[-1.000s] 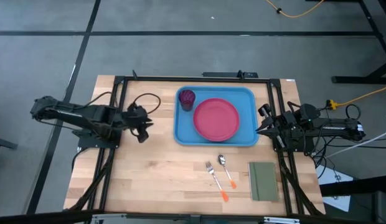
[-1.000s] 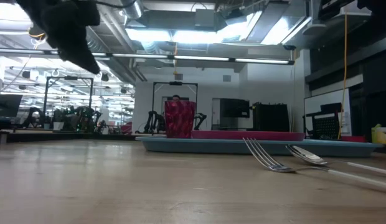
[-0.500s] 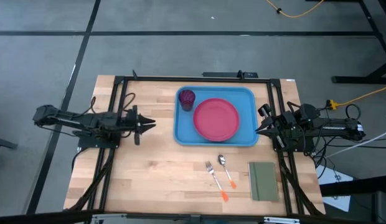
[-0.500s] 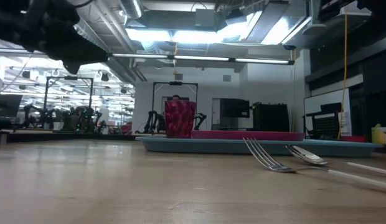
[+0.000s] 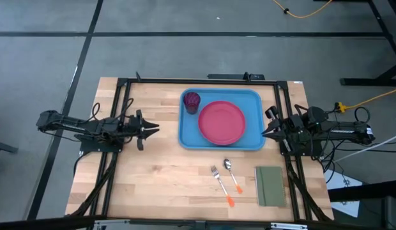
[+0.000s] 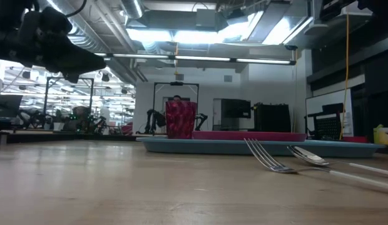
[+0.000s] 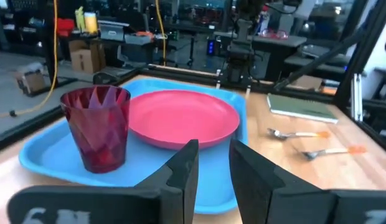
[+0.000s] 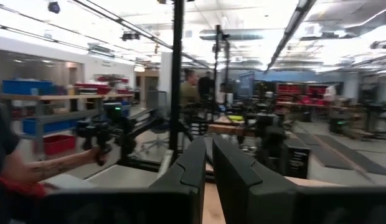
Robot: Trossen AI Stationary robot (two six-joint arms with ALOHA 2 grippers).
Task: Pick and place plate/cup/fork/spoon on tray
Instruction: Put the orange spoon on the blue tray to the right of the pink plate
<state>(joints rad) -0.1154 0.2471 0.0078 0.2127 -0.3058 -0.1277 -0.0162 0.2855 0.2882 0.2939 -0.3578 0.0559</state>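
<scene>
Pale butcher-block wood (image 5: 159,185) forms the tabletop, with grey floor around it and a workshop of racks and strip lights beyond. On it sits the large bright blue rectangular plastic tray (image 5: 187,137), already carrying the round flat pink-red plastic plate (image 5: 221,122) and, in its far left corner, the small dark magenta-purple tumbler cup (image 5: 192,100). Still on bare wood, just in front of the tray, lie the small fork with silver tines and thin orange handle (image 5: 220,184) and, just beside it, the small spoon with silver oval bowl and orange handle (image 5: 232,175); a small olive-green rectangular pad (image 5: 269,185) lies to their right.

Both utensils look light, stiff and thin, lying flat against the wood, so they would likely be slippery to pinch. A grasp across the orange handle near its middle seems safest, since the polished metal ends offer less purchase.

The left gripper (image 5: 149,126) hovers left of the tray, its fingers (image 7: 183,171) held a narrow gap apart and empty. The right gripper (image 5: 266,131) waits at the tray's right edge, fingers (image 8: 196,165) nearly together, holding nothing.

From table height, both handles are cut off at the edge and only a bit of the right arm appears, in the top right corner. Whether either handle lifts off the wood cannot be told.
</scene>
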